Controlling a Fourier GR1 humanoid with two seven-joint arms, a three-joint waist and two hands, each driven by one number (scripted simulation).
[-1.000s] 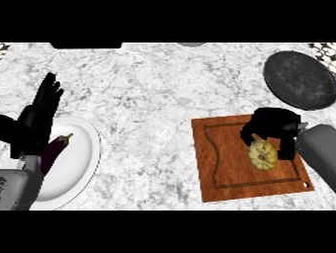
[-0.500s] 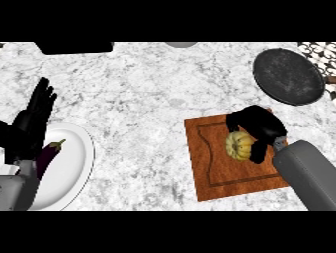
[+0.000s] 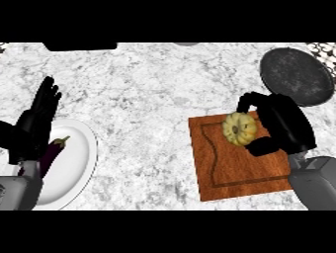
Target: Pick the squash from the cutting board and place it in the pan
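Marble counter (image 3: 149, 99) fills the frame; at the lower right lies the cutting board (image 3: 236, 173), and over its upper edge the right hand (image 3: 284, 123) is clamped on the squash (image 3: 239, 128), fingers (image 3: 248, 101) curled over the top and thumb hooked under the lower side, pinching it between them; the grasp looks made, so the carry comes next; whether the squash is clear of the wood is hard to judge from straight above; at the left edge the left hand (image 3: 32, 123) rests open, fingers straight and together, over the plate (image 3: 80, 168) with the eggplant (image 3: 52, 154); further up, at the upper right, sits the pan (image 3: 296, 75), just beyond the board; next call: lift, travel up-frame, release over the pan.
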